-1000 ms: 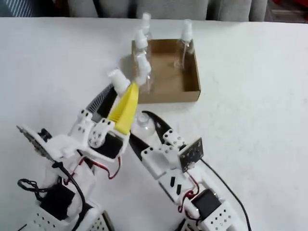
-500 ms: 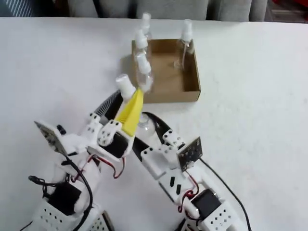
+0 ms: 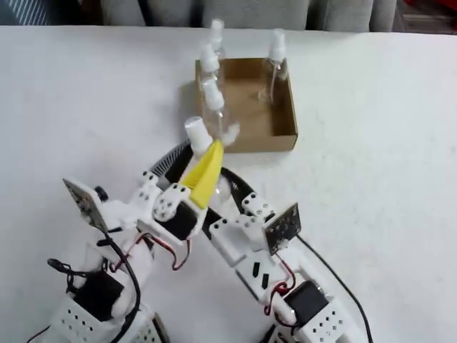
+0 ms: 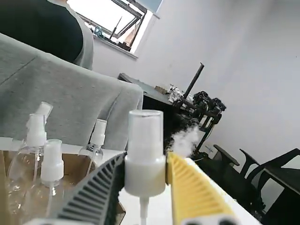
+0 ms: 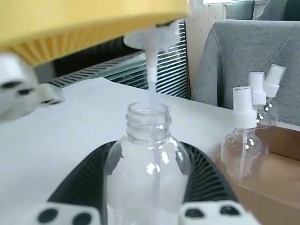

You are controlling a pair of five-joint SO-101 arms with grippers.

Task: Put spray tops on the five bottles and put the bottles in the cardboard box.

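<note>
L gripper [image 4: 145, 160] clamps spray top [image 4: 145, 150]. R wrist view: its tube meets mouth of bottle [image 5: 147, 173] pinched by R gripper [image 5: 149, 161]. Four capped bottles [image 3: 275, 64] in box [image 3: 283, 136].

A white surface [image 3: 371, 107] lies under even daylight. Grey upholstered chair backs [image 4: 61, 103] stand along its far edge. Beyond them a pale wall [image 4: 243, 56] holds a bright window [image 4: 101, 9]. A dark desk [image 4: 140, 89] and black office chairs [image 4: 276, 173] stand further back, and a slatted blind [image 5: 173, 65] hangs nearby.

The edge cuts off the base of the open bottle [image 5: 146, 164].
</note>
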